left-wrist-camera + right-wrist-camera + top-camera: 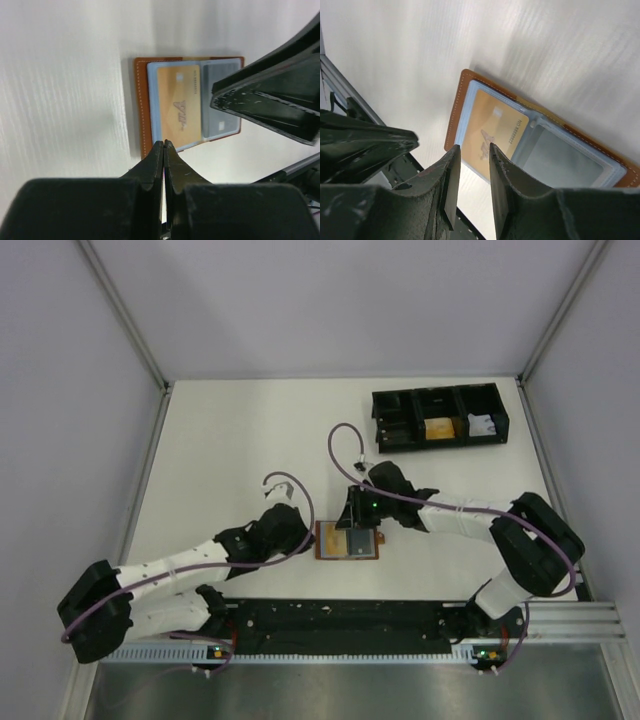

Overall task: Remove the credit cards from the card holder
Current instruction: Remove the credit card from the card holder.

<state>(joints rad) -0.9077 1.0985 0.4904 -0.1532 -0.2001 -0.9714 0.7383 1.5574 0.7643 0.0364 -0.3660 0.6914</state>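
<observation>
From above, we see the card holder [348, 541] lying open on the bench [230, 440], left pincer [305, 535] at its 9 o'clock, right pincer [358, 512] at 12. Our left wrist shows that pincer pressed together, tips at the holder's edge, not yet pinning it. Our right wrist shows the other narrowly spread, empty, poised at the rim of the gold card [492, 132].

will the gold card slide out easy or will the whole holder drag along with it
The gold card looks thin, flat and stiff, so it should probably slide rather than bend. It sits in a clear sleeve, so friction may drag the thin card holder along unless pinned.
</observation>
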